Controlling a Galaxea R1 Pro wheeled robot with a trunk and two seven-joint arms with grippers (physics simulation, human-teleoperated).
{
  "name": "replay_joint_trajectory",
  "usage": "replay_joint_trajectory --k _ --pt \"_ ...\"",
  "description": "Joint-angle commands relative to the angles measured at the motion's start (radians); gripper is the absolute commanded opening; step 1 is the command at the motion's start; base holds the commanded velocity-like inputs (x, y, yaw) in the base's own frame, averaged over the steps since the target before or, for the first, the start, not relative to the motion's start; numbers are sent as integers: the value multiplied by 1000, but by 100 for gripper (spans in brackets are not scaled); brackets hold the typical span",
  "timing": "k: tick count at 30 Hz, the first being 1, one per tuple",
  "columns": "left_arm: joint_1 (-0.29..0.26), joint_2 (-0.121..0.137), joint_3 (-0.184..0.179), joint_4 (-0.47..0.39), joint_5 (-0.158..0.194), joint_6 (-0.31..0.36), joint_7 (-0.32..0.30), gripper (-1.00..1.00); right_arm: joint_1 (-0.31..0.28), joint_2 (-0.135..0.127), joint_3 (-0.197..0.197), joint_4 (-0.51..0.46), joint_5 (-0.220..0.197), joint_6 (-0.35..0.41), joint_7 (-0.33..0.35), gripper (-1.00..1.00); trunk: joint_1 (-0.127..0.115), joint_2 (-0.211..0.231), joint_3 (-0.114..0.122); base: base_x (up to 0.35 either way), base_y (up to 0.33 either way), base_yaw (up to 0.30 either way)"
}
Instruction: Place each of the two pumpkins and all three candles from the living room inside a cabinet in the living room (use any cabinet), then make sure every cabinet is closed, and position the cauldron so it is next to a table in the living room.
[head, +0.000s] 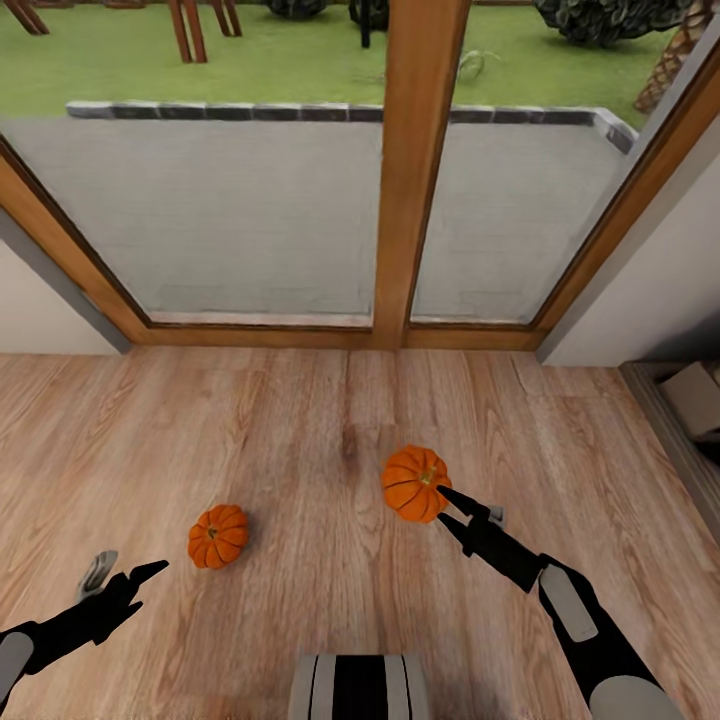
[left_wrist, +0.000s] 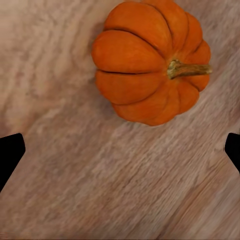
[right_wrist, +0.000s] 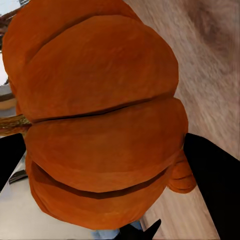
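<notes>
We are gripping one pumpkin (head: 415, 483) in our right gripper (head: 450, 508), jaws closed on its sides, above the floor (head: 330, 430). Our left gripper (head: 128, 578), jaws spread wide, is hovering near the other pumpkin (head: 219, 536), which is lying on the floor.

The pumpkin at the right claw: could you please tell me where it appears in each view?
Head view: pumpkin at the right claw, right of centre, at the claw's tips.
Right wrist view: same pumpkin, close up between the fingers.
Left wrist view: not it; that shows the other pumpkin.
Shared landmark: wood floor.
</notes>
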Motion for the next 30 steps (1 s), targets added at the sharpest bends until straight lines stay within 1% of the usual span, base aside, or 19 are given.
replay_joint_trajectory --k 1,4,17,22,26,30 --pt "0 0 0 0 0 0 0 100 0 0 1 0 -5 -5 4 -100 0 0 -4 0 0 0" --pt "0 0 0 0 0 -1 0 100 0 0 1 1 -6 -19 7 -100 2 -1 -16 0 0 0" --pt "0 -1 -1 0 1 1 -2 100 0 4 1 3 -8 -33 2 -100 8 -4 -66 0 0 0" --pt "0 0 -3 0 0 1 4 100 0 3 0 5 -13 -62 -4 -100 8 -4 -66 60 -70 0" --pt "0 0 -2 0 0 1 4 100 0 3 3 5 -8 -65 -5 -100 8 -4 -66 228 -172 0" --pt "0 0 -1 0 0 0 0 100 0 4 4 5 -6 -67 -6 -100 8 -4 -66 159 -39 0"
